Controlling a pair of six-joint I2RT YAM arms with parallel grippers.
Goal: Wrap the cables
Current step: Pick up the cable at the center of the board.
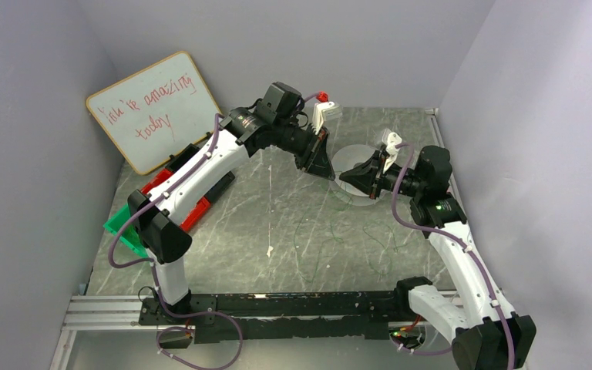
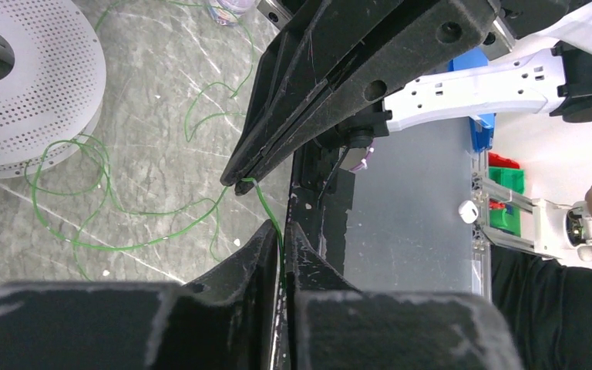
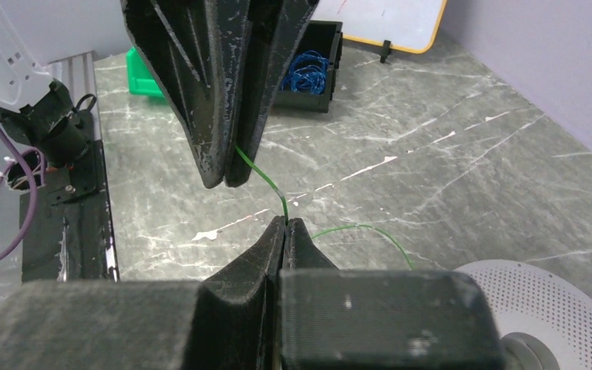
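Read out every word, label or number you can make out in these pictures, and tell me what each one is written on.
"you're amazing today": red handwriting on the whiteboard leaning in the back-left corner; the first word is scrawled, so that is a best reading.
Right wrist view: only a corner of the same board shows, and its red mark is too cut off to read.
No other legible text in any view.

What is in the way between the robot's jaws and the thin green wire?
Nothing visible. The left gripper and the right gripper each have the green wire in their jaws, with a short stretch of it running between them.
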